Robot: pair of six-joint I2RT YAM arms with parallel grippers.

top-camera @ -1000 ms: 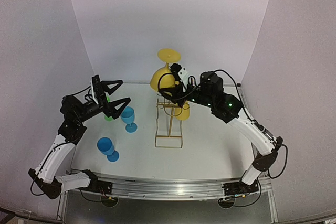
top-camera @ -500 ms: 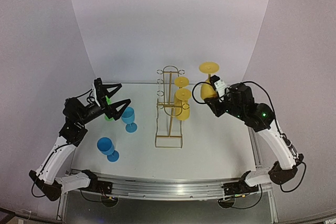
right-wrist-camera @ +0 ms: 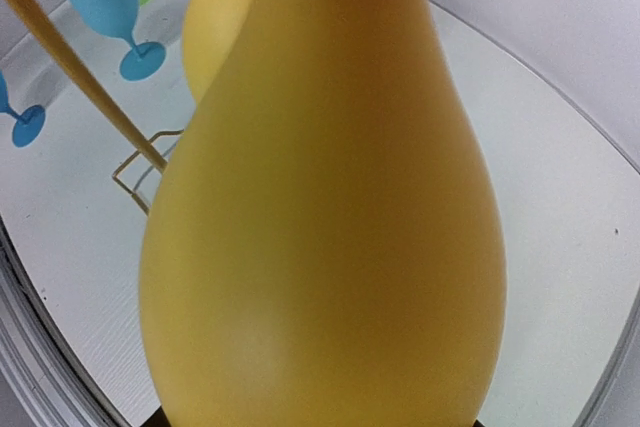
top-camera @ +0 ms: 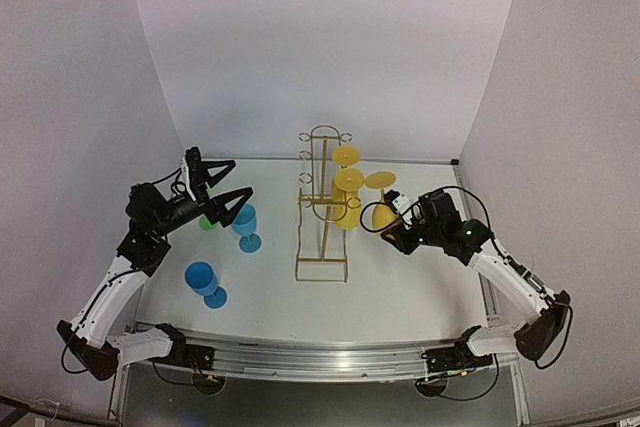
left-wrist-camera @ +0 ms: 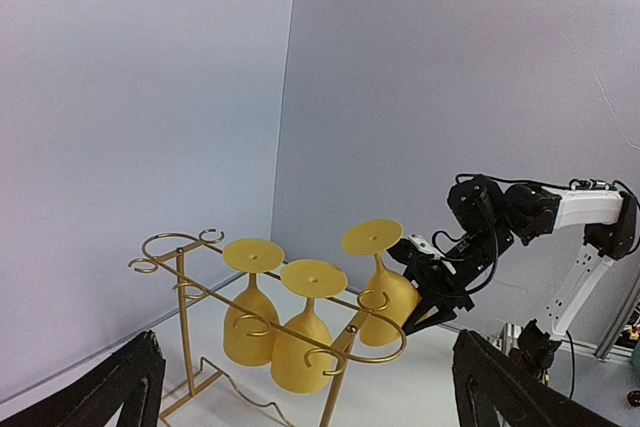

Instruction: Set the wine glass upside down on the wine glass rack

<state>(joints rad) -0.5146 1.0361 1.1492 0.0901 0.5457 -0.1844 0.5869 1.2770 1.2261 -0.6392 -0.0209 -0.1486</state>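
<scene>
The gold wire wine glass rack (top-camera: 321, 237) stands mid-table, with two yellow glasses (top-camera: 348, 209) hanging upside down on its right side. My right gripper (top-camera: 389, 226) is shut on the bowl of a third yellow wine glass (top-camera: 384, 213). This glass is held upside down, foot up, just right of the rack's arm end. In the left wrist view it (left-wrist-camera: 386, 292) sits behind the end ring loop (left-wrist-camera: 374, 299); I cannot tell whether they touch. The bowl (right-wrist-camera: 320, 227) fills the right wrist view and hides the fingers. My left gripper (top-camera: 238, 176) hangs open at the left.
A blue glass (top-camera: 245, 224) and a green glass (top-camera: 207, 223) stand under the left gripper. Another blue glass (top-camera: 203, 280) stands nearer the front left. White walls close the table on three sides, and a metal rail (top-camera: 320, 357) runs along the front edge.
The right arm carried the yellow glass from high behind the rack round to the right and down, to the level of the hanging glasses. The left arm barely shifted.
</scene>
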